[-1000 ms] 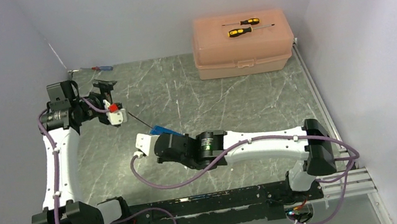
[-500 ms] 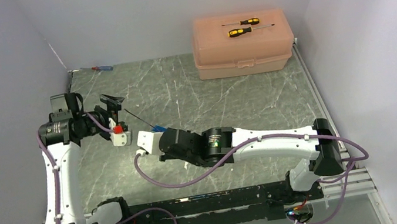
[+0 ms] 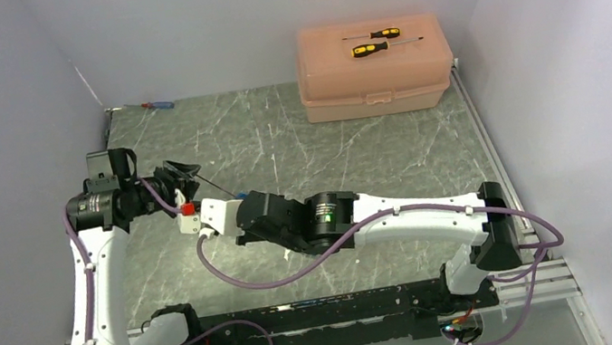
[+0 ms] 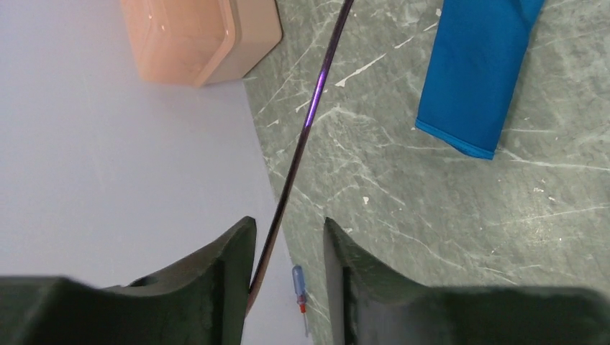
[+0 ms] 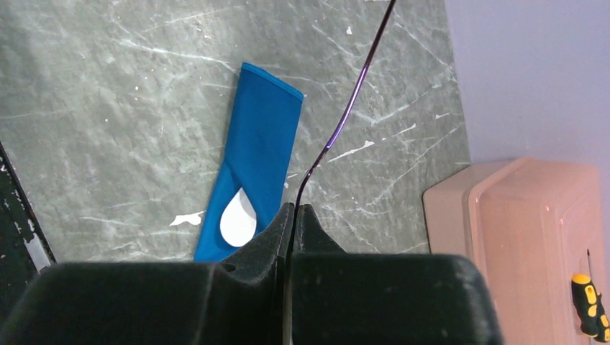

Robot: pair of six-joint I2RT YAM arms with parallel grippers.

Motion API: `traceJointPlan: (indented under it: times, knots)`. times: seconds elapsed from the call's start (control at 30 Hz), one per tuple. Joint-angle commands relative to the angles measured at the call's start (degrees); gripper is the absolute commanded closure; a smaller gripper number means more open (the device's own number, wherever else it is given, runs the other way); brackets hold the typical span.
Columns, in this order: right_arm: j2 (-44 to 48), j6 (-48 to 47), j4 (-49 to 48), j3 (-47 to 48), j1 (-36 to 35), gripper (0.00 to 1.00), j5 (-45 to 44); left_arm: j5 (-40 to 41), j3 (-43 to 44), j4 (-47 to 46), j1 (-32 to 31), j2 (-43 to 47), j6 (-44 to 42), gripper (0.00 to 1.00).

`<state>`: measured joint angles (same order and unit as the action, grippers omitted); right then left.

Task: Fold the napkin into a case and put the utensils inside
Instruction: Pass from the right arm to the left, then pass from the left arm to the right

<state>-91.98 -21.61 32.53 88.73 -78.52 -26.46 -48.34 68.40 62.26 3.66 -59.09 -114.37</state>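
Right gripper (image 5: 295,210) pinched tight on the slim dark purple plastic fork (image 4: 313,100), lower centre. Left gripper (image 4: 288,228) has its jaws apart, straddling the other end.

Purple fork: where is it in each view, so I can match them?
Top external: fork, a thin dark line left of centre.
Left wrist: fork slants from top edge down into the open left gripper.
Right wrist: fork runs from the shut right gripper to top edge.
Shared landmark: peach box.
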Motion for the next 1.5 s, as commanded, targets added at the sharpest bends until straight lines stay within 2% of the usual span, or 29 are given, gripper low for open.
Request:
traceJointPlan:
  times: [0.0, 0.07, 0.1, 0.17, 0.23, 0.3, 0.33, 0.4, 0.53, 0.6, 0.73, 0.87, 1.0, 1.13, 1.3, 1.47]
  knots:
    - [-0.9, -1.1, -1.0, 3.7, -0.1, 1.0, 0.4, -4.6, -0.7, 0.6, -0.2, 0.3, -3.2, 0.65]
    - [-1.2, -0.9, -1.0, 3.9, -0.3, 1.0, 0.9, -5.1, -1.7, -1.2, -0.2, 1.0, -2.3, 0.95]
    - [-1.4, -0.7, -1.2, 4.1, -0.4, 1.0, 1.0, -5.5, -2.2, -2.6, -0.2, 1.5, -1.2, 0.97]
    - [-2.1, -0.1, -1.4, 4.2, -0.6, 0.99, 0.6, -6.0, -3.2, -4.8, -0.2, 2.4, -1.0, 0.97]
    - [-2.8, 1.8, -1.7, 4.9, -0.5, 0.73, -0.2, -5.9, -5.1, -8.4, -0.2, 3.5, -0.7, 0.97]
    - [-2.8, 5.4, -2.2, 5.6, 0.3, 0.5, -0.8, -5.6, -7.9, -15.9, -0.2, 5.1, 3.0, 0.97]
    - [-2.3, 7.4, -1.9, 6.0, 1.0, 0.41, 0.9, -5.5, -9.4, -20.9, -0.2, 6.1, 5.2, 0.97]
    - [-0.7, 11.9, -1.4, 6.8, 3.1, 0.28, 4.7, -5.2, -12.6, -29.9, -0.2, 7.3, 7.9, 0.97]
    - [4.5, 25.4, 0.0, 8.5, 11.5, 0.16, 15.6, -4.7, -18.3, -47.2, -0.2, 8.5, 10.5, 0.97]
    - [7.9, 32.4, -1.2, 6.1, 16.2, 0.12, 21.4, -4.6, -21.0, -54.1, -0.3, 9.0, 10.3, 0.97]
    - [13.0, 44.3, -3.8, 0.4, 24.2, 0.1, 29.1, -5.6, -25.9, -65.8, -0.3, 9.5, 7.8, 0.97]
    - [15.5, 49.7, -5.2, -3.6, 29.6, 0.09, 32.3, -7.1, -26.9, -66.8, -0.4, 10.1, 5.9, 0.97]
    - [14.6, 55.0, -9.2, -6.0, 33.6, 0.1, 45.2, -7.6, -28.1, -69.1, -0.5, 10.5, 5.2, 0.97]
    - [10.7, 58.7, -10.8, -6.5, 35.5, 0.12, 52.6, -6.9, -29.1, -71.3, -0.5, 10.6, 5.2, 0.97]
    - [8.8, 65.2, -19.5, -9.9, 36.5, 0.18, 59.9, -6.8, -29.6, -71.9, -0.6, 10.8, 4.4, 0.97]
    - [6.4, 69.5, -25.3, -11.0, 36.6, 0.33, 63.5, -6.4, -29.9, -71.8, -0.6, 10.7, 4.7, 0.97]
